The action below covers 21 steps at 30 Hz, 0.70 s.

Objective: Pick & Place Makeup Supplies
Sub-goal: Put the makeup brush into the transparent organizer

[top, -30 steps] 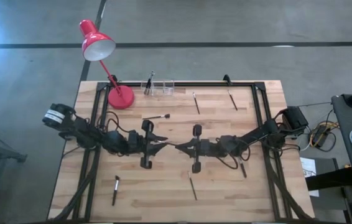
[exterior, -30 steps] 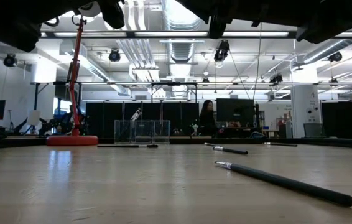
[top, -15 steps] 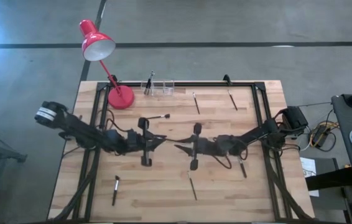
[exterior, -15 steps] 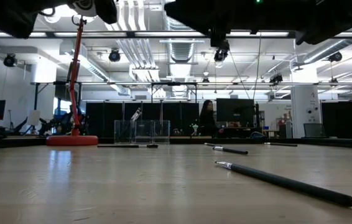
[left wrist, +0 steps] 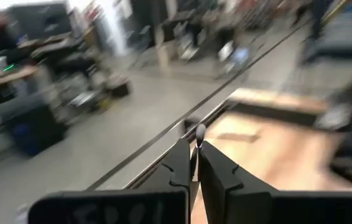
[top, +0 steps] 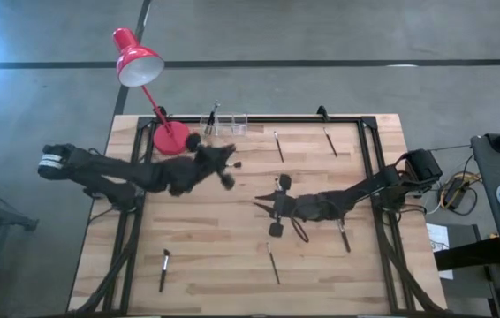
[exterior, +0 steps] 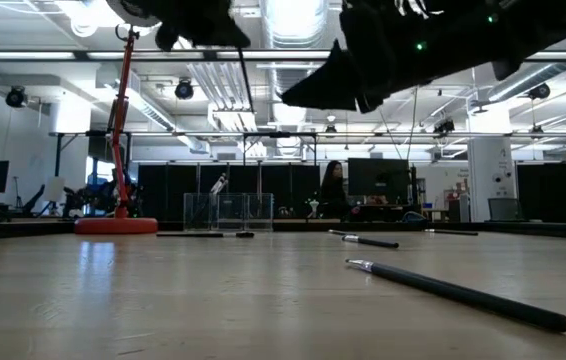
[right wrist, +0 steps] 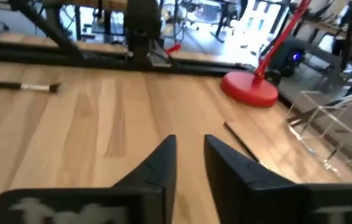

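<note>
Near the lamp (top: pixel 149 88), left hand (top: pixel 230 162) now raised, gripping brush (left wrist: pixel 197 144).

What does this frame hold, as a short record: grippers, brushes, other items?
left gripper: raised over the far side of the table, near the red lamp; shut on a thin brush
right gripper: above mid-table, open, empty
loose brushes: six lying flat, three far, three near
clear organizer: far edge, beside the lamp base
upright brush: standing in the organizer
</note>
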Each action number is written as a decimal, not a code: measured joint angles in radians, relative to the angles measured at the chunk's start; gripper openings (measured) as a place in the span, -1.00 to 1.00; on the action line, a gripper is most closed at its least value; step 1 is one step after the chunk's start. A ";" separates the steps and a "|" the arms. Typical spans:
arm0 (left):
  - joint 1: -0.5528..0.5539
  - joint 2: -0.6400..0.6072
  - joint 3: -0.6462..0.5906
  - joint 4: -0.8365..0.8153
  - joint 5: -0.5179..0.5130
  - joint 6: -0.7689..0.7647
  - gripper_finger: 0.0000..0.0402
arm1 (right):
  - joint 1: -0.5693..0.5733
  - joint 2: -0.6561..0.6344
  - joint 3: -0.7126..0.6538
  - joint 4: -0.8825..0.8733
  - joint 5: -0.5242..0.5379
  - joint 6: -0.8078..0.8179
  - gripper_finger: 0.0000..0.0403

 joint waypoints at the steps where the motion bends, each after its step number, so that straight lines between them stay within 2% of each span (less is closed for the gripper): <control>1: 0.036 0.017 0.022 -0.045 0.003 -0.015 -0.94 | 0.000 0.000 -0.007 -0.007 0.000 0.006 -0.72; 5: 0.179 0.087 0.105 -0.171 0.022 -0.031 -0.94 | 0.001 0.000 -0.044 -0.012 0.004 0.025 -0.93; 8: 0.286 0.144 0.154 -0.231 0.063 -0.033 -0.94 | 0.004 0.000 -0.073 -0.012 0.000 0.056 -0.95; 14: 0.481 0.246 0.215 -0.242 0.197 -0.047 -0.94 | 0.003 0.000 -0.106 -0.006 0.004 0.079 -0.96; 21: 0.604 0.338 0.247 -0.243 0.256 -0.053 -0.94 | 0.003 0.000 -0.107 0.005 0.001 0.078 -0.96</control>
